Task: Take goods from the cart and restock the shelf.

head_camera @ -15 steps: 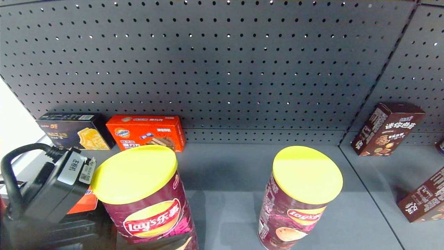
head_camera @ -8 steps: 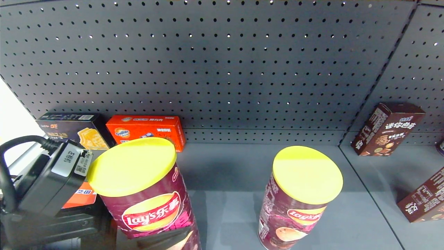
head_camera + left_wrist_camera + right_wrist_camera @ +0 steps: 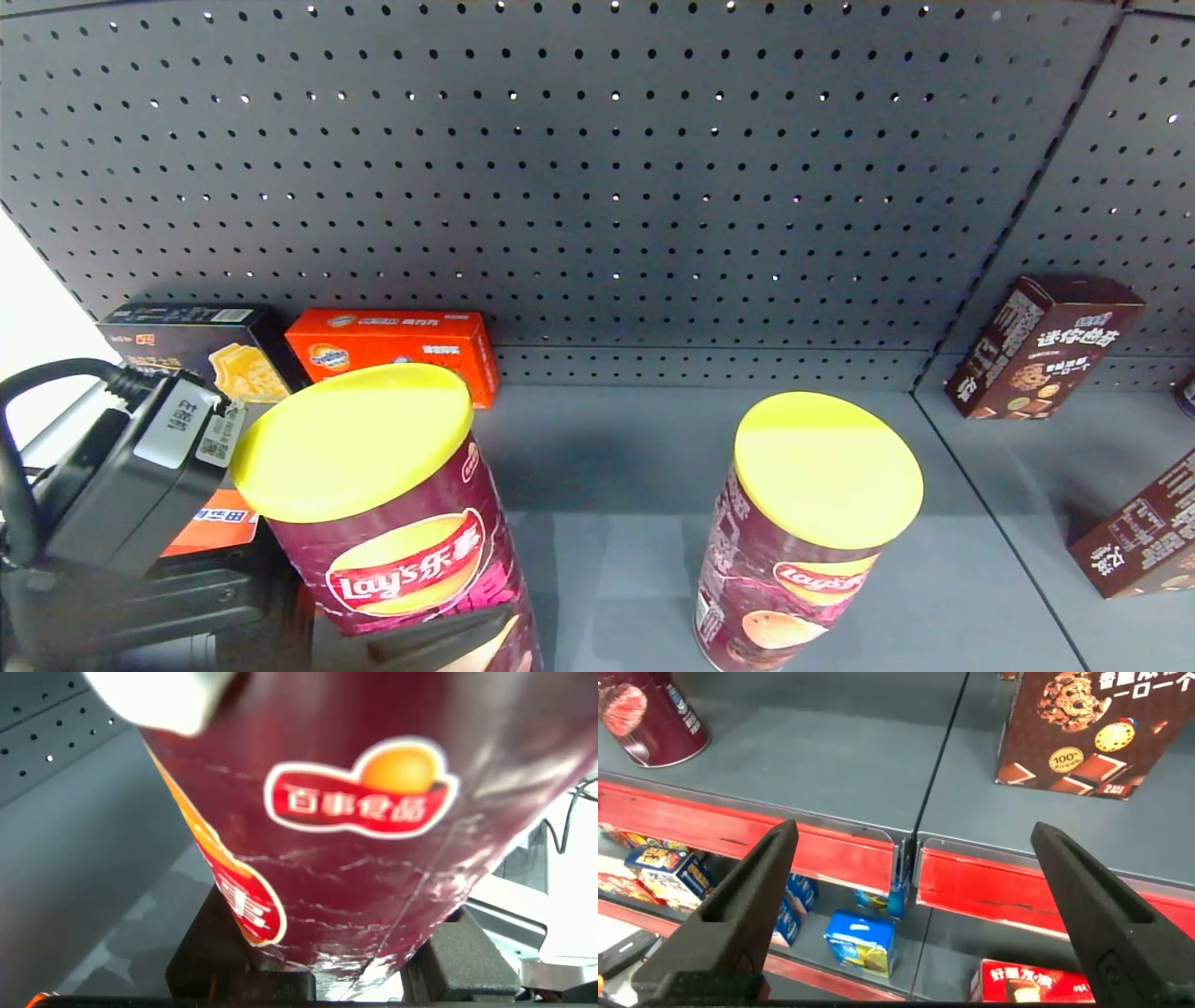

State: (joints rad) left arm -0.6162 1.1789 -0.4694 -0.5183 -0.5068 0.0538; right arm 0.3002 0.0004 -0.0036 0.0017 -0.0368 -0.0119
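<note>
A maroon chips can with a yellow lid (image 3: 373, 485) hangs tilted over the left part of the grey shelf board (image 3: 616, 485). My left gripper (image 3: 341, 975) is shut on its lower body, a black finger (image 3: 210, 961) pressing each side. A second, matching can (image 3: 812, 523) stands upright on the shelf to the right, apart from the held one. My right gripper (image 3: 920, 905) is open and holds nothing, in front of the shelf's red front rail (image 3: 831, 845).
At the back left, against the pegboard (image 3: 597, 187), lie a black cracker box (image 3: 201, 350) and an orange box (image 3: 397, 350). Brown cookie boxes (image 3: 1041, 345) stand in the right section past a divider. A lower shelf (image 3: 859, 943) holds blue packs. Bare board lies between the two cans.
The held can has shifted slightly up, carried by the left arm. The standing can and boxes have not moved.
</note>
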